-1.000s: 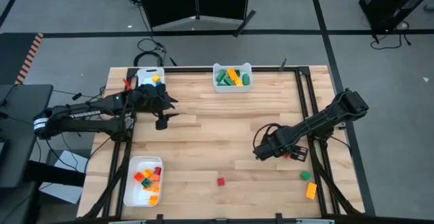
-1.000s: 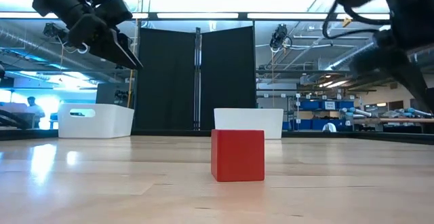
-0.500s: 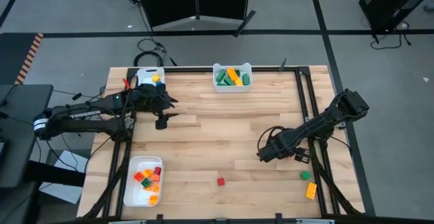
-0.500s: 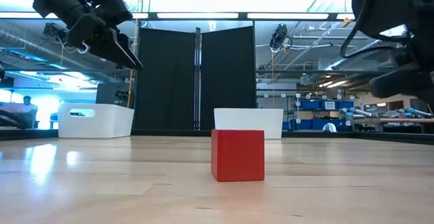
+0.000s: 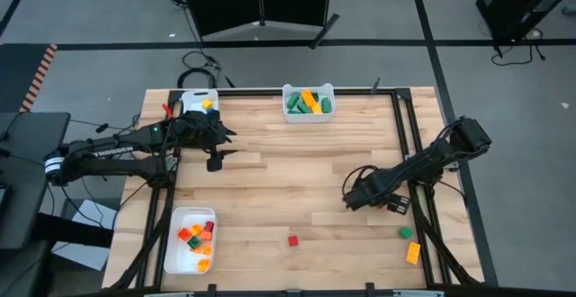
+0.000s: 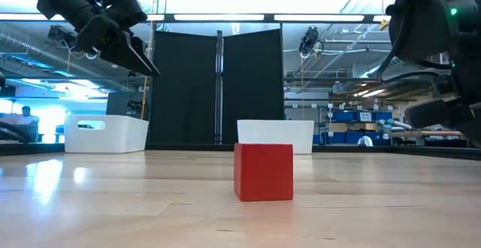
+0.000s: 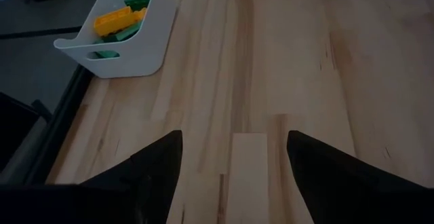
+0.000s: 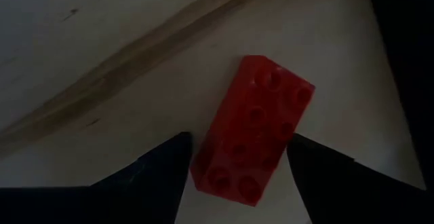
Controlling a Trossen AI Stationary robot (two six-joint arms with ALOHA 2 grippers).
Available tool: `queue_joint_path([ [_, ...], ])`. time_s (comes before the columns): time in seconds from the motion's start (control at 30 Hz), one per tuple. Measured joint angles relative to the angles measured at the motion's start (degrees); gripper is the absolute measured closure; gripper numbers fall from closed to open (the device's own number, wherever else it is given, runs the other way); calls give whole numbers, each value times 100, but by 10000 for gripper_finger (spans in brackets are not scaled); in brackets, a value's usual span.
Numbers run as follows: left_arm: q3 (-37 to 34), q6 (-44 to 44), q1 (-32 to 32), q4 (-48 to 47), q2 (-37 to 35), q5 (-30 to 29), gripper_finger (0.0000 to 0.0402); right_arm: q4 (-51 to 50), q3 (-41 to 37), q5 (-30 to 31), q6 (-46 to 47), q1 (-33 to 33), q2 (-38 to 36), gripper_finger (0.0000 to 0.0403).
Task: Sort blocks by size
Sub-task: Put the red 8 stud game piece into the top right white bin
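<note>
A red two-by-four block (image 8: 254, 125) lies flat on the table, studs up, near the right edge. My right gripper (image 8: 237, 142) (image 5: 363, 198) points down over it, open, with one finger on each long side of its nearer end. My left gripper (image 7: 234, 137) (image 5: 216, 159) hangs open above the far left of the table with nothing between its fingers. A small red block (image 5: 292, 240) (image 6: 263, 171) rests on the table near the front edge. A green block (image 5: 405, 232) and an orange block (image 5: 412, 253) lie at the near right. My right gripper comes at the red block from above, its fingers (image 8: 163, 166) flanking the long sides (image 8: 203, 163) near one short end. Whether they touch the block, I cannot tell. The block lies flat on the table.
A white tray (image 5: 309, 90) with green and orange blocks stands at the far middle. Another tray (image 5: 196, 95) with a yellow block stands at the far left. A third tray (image 5: 176, 243) at the near left holds several small blocks. Dark rails (image 5: 407, 144) run along the table's sides.
My right gripper has come down toward the table over the red two-by-four block and shifted a little toward the right edge. The blocks have stayed where they were.
</note>
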Motion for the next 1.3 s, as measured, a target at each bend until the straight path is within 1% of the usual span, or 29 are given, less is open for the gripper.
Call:
queue_joint_path([
  [0.1, 0, -1, 0, 4, 2, -5, 127, 219, -170, 1, -12, -2, -26, 146],
  [0.3, 1, -1, 0, 156, 2, -50, 127, 201, -193, 5, -260, -4, -26, 154],
  [0.4, 2, -3, 0, 224, 2, -95, 127, 231, -200, 102, -374, -4, -20, 165],
  [0.5, 2, -6, 0, 275, 2, -119, 127, 287, -210, 213, -463, -4, -15, 191],
  [0.67, 2, -6, 0, 318, 2, -172, 127, 265, -166, 458, -668, 2, 7, 250],
  [0.87, 2, -4, 0, 356, 2, -180, 127, 200, -114, 526, -1000, 4, 21, 252],
  [1.0, 2, -6, -1, 361, 2, -178, 127, -34, 100, 587, -1225, 4, 58, 250],
  [1.1, 2, -6, 0, 398, 2, -176, 127, -400, 319, 830, -1365, -9, 72, 246],
  [1.3, 2, -6, 0, 424, 2, -174, 127, -647, 656, 1087, -1388, -14, 57, 246],
])
